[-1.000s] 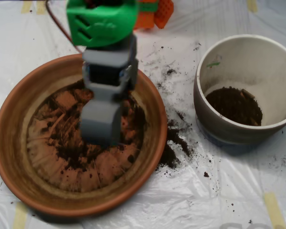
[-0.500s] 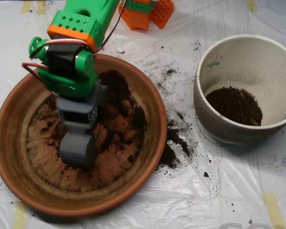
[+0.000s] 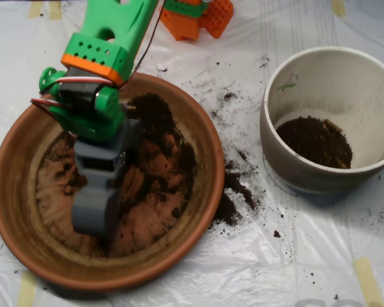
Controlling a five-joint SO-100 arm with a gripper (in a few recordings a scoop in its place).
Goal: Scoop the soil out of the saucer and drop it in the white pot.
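Mostly, dark crumbly soil [image 3: 155, 137] clumps across the ridged terracotta saucer [image 3: 198, 137], beside the hand [image 3: 93, 220], opening unclear.

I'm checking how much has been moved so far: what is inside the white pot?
Inside the white pot a patch of dark soil lies at the bottom, with dusty inner walls above it. The near wall hides part of the bottom, so the soil's depth cannot be seen.

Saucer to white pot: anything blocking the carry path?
Nothing visible does. Between the saucer and the white pot lies only plastic sheeting with spilled soil scattered flat on it. The scoop sits low inside the saucer; the pot's thick rim is the one edge to clear.
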